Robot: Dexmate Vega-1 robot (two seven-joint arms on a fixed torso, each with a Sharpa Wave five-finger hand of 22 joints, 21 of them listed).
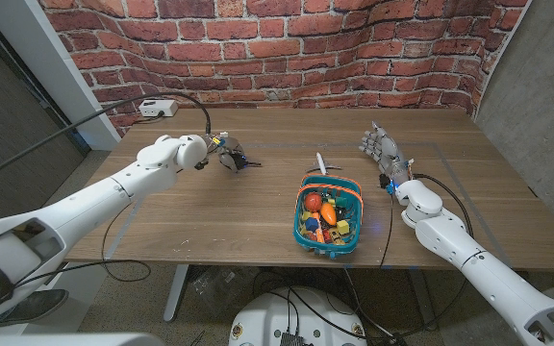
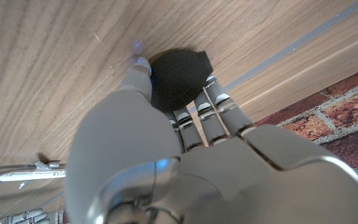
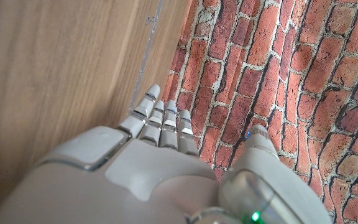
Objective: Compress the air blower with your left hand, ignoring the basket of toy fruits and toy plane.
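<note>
The black rubber air blower (image 2: 178,78) lies on the wooden table, left of centre. My left hand (image 1: 225,154) is around its bulb, thumb on one side and fingers (image 2: 211,109) on the other, gripping it. In the head view the blower's nozzle end (image 1: 250,164) pokes out past the hand toward the basket. My right hand (image 1: 378,149) hovers above the table's right side, fingers straight and apart, holding nothing; its fingers (image 3: 160,118) point toward the brick wall.
A teal basket (image 1: 351,192) of toy fruits stands at centre front. The white toy plane (image 1: 321,165) lies just behind it. A white box (image 1: 157,108) with a cable sits at the back left corner. A brick wall backs the table.
</note>
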